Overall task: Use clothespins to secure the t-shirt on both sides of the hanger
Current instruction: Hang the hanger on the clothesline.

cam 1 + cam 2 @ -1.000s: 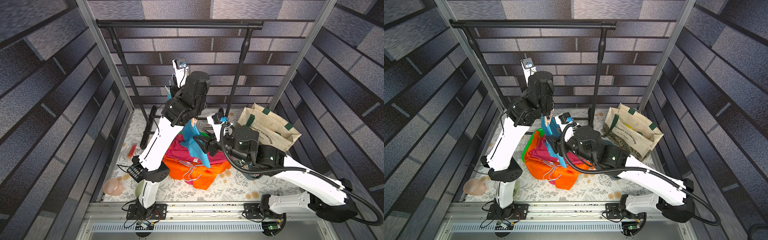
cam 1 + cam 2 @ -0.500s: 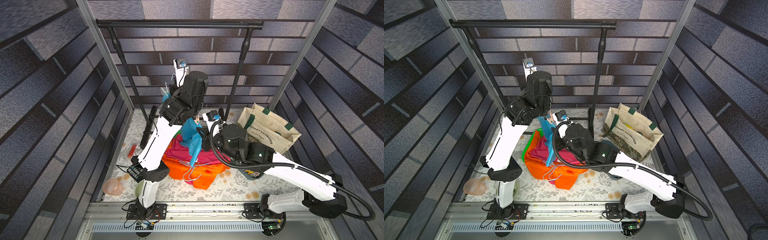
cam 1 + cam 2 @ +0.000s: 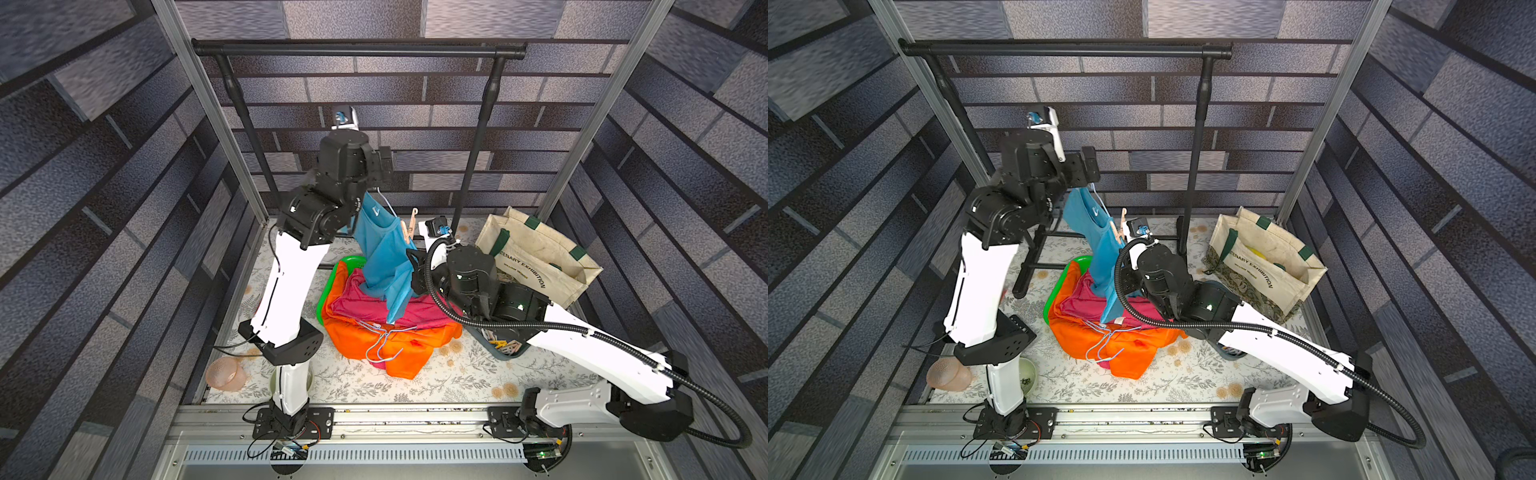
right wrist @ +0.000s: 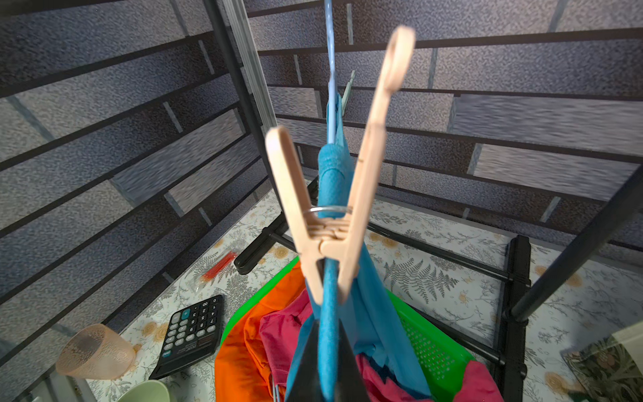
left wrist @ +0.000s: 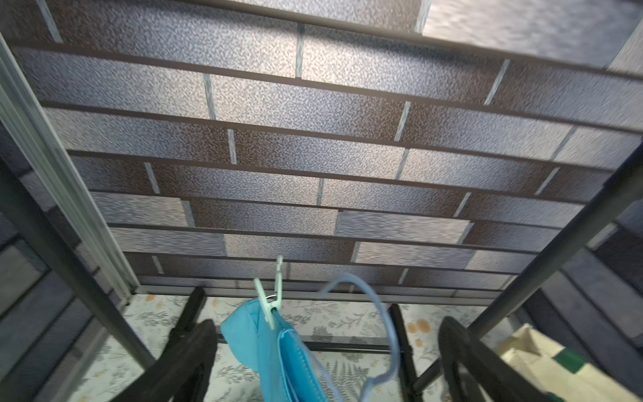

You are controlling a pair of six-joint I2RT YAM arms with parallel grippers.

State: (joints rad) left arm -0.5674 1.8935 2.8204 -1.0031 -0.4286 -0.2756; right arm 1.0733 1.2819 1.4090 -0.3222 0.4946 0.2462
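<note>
We see the blue t-shirt held up over the laundry basket, with a pin on each shoulder of its hanger. The peach pin bites the cloth on the side nearer the right arm. The mint pin grips the far side, just in front of the left wrist camera. Spare pins lie in a dark tray under the right arm.

The right gripper is clamped tight on the shirt just below the peach pin. We judge that this pinch carries the garment, because the left gripper has its fingers spread wide. They sit one on either side of shirt and hook, holding nothing and, as far as we can tell, touching neither.

In both top views the hanger slants, mint end high and peach end low, as we would expect from a load held at one lower corner. With both sides pinned, we reckon the clipping itself is done. The hook points free toward the bare rail, so any hanging would need it steadied first. A grip on cloth alone lets the hanger swing.
</note>
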